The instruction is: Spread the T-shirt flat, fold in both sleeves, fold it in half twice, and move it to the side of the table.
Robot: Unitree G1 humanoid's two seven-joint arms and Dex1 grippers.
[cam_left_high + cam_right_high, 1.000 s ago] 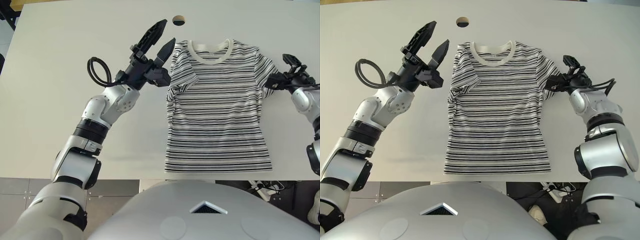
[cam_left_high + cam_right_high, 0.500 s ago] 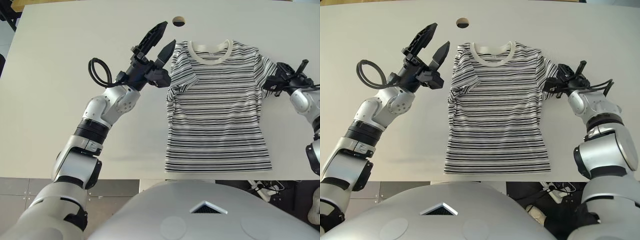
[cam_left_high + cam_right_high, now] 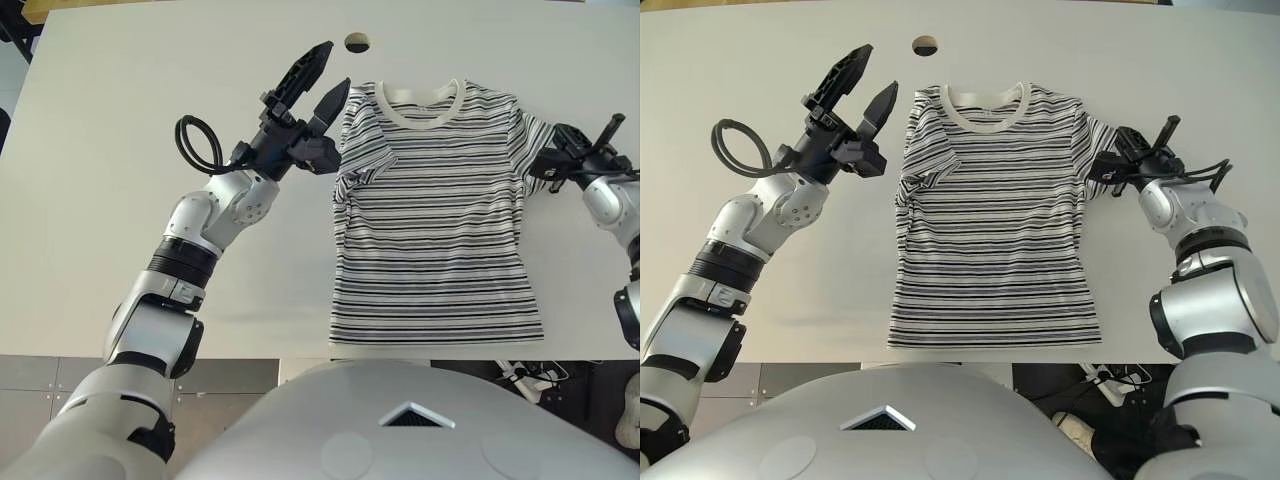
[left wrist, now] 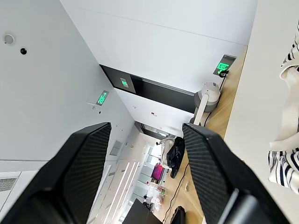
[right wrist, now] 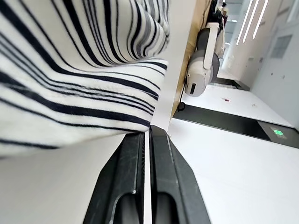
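Okay, the T-shirt lay flat near the middle of the table, collar at 12 o'clock. I had the left gripper raised at its 10 o'clock, fingers apart, holding nothing. At 2 o'clock the right gripper was pinched tight on the sleeve.

White table with a round hole, white walls, green lit signs, light wood floor

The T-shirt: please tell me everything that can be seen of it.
The T-shirt lies face up on the table, collar away from the robot, hem by the near edge. Soft knit, dark and white stripes, cream ribbed collar. Its left sleeve is folded in over the body; its right sleeve lies spread, and the right claw is shut on its edge.
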